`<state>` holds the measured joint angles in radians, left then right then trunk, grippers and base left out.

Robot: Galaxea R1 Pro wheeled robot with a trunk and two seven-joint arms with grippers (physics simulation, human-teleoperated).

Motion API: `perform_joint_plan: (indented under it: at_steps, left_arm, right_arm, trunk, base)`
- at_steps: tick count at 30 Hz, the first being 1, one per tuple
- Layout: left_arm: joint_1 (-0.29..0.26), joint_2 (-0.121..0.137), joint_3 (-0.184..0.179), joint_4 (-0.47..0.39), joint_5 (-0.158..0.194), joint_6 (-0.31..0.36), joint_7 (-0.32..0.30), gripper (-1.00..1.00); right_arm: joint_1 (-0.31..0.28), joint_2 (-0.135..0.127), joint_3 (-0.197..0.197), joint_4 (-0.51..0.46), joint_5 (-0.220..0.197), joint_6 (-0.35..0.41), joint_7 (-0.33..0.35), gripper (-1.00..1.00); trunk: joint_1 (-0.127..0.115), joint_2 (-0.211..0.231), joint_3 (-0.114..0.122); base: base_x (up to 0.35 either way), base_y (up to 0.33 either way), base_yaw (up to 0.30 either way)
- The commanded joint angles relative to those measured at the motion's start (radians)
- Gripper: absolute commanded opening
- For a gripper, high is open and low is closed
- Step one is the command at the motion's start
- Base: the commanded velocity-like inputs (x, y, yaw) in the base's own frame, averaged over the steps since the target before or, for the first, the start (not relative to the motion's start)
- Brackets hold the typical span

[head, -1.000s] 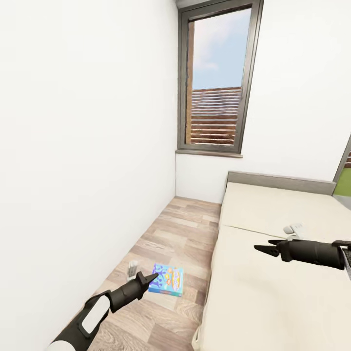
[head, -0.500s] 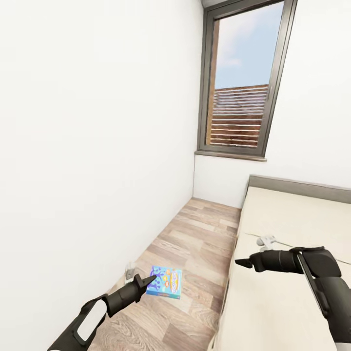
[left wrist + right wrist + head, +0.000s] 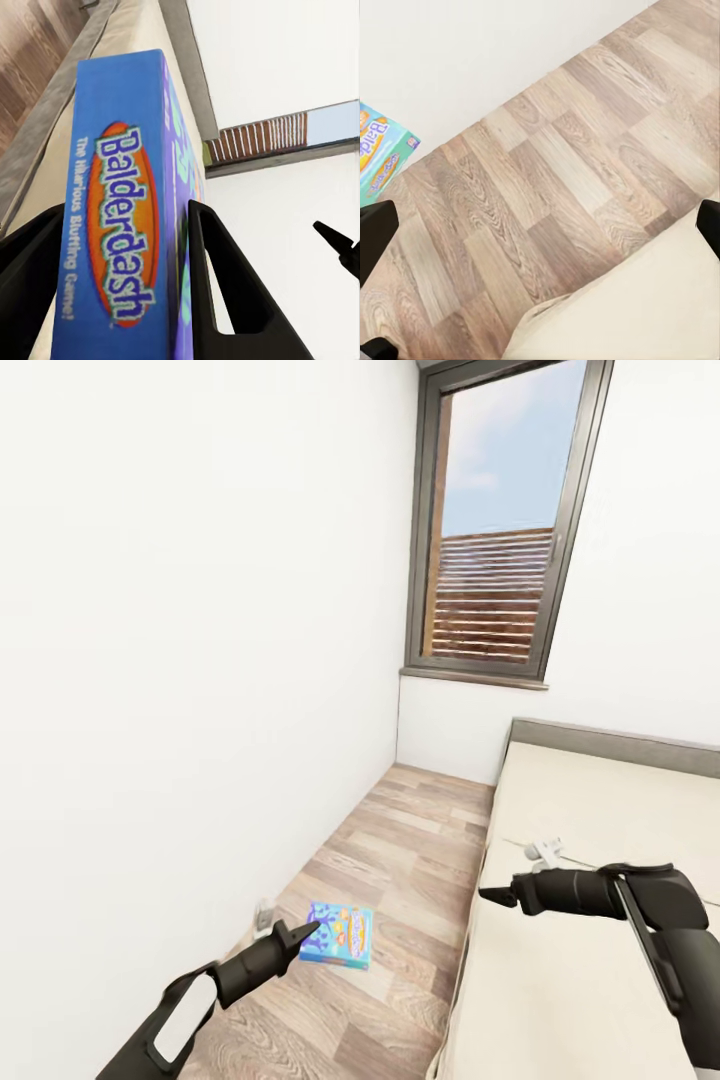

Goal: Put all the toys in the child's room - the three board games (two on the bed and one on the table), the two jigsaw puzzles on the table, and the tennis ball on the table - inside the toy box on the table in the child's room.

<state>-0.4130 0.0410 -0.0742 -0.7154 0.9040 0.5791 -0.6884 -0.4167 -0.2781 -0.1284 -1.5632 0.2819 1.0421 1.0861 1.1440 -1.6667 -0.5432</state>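
**A:** Start at the left edge of the head view. What have you got?

**B:** My left gripper (image 3: pixel 303 933) sits low in the frame, left of centre, reaching toward the blue board game (image 3: pixel 340 934). From up here the box looks as if it were lying flat on the wood floor (image 3: pixel 400 840), close to the white wall (image 3: pixel 180 660).

**A:** And the left wrist camera?

**B:** Different story. The box stands on edge between my two fingers (image 3: pixel 225 292), one on each side, with "Balderdash" printed down the spine. I'm clamped on it. The head view can't show that grip.

**A:** Anything else near the wall?

**B:** A small pale grey thing (image 3: pixel 265 913) just beside the gripper; it's the camera mount on my own arm.

**A:** Moving right?

**B:** The dark-framed window (image 3: pixel 495 530) is at upper centre-right, and the bed (image 3: pixel 600 800) with its beige mattress fills the lower right. My right gripper (image 3: pixel 497 895) hangs over the mattress edge. The small white object (image 3: pixel 545 850) just beyond it is that arm's camera mount.

**A:** Is that hand open?

**B:** In the head view its tips look like one point. The right wrist camera settles it: my fingers (image 3: pixel 375 232) sit at opposite edges of the frame, spread wide and empty. Between them are planks, a mattress corner and a corner of the blue box.
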Motion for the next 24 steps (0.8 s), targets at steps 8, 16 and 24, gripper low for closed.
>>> perform_joint_plan:
  at_steps: [8,16,24]
  left_arm:
    - [0.049,0.028,0.0,-0.103,0.021,0.016,0.004,-1.0]
    - [0.08,0.026,-0.004,-0.245,0.024,0.042,0.07,-1.0]
    - [0.206,0.03,-0.002,-0.607,0.168,0.12,0.484,-1.0]
  right_arm:
    - [0.002,0.002,-0.003,-0.046,0.017,0.005,0.015,1.0]
    - [0.009,0.006,-0.002,-0.05,0.02,0.005,0.015,1.0]
    - [0.014,0.007,-0.006,-0.051,0.019,0.005,0.017,1.0]
  trunk:
    - [-0.031,0.056,0.023]
    - [-0.062,0.112,0.048]
    - [-0.092,0.168,0.072]
  base:
    - [0.0,0.0,0.079]
    - [0.0,0.0,0.275]
    - [0.0,0.0,0.282]
